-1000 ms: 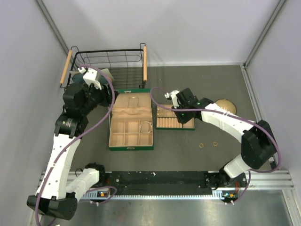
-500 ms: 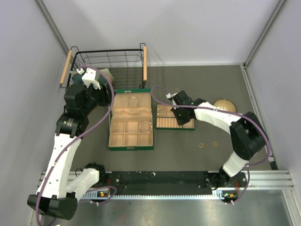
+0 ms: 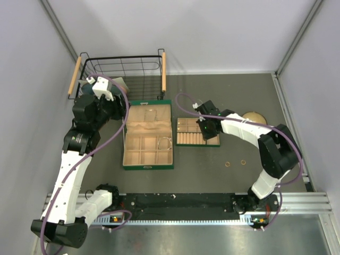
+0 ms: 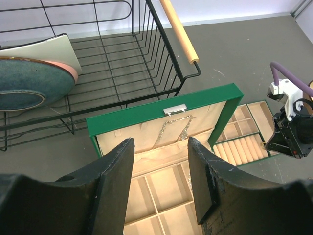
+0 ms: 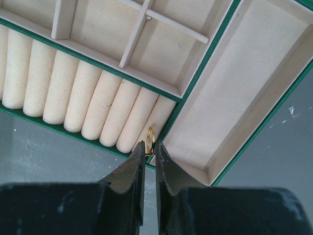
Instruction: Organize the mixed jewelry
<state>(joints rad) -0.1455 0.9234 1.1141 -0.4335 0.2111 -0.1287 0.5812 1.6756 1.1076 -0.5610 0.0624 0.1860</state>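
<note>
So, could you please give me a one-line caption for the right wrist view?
Right pincer holding a gold ring upright over the last cushion roll of the green tray.

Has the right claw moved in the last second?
Yes. The right claw lowered a little over the small tray's near-right part.

walls (image 3: 212, 32): pale grey | table (image 3: 202, 178): dark grey | light: seemingly even
</note>
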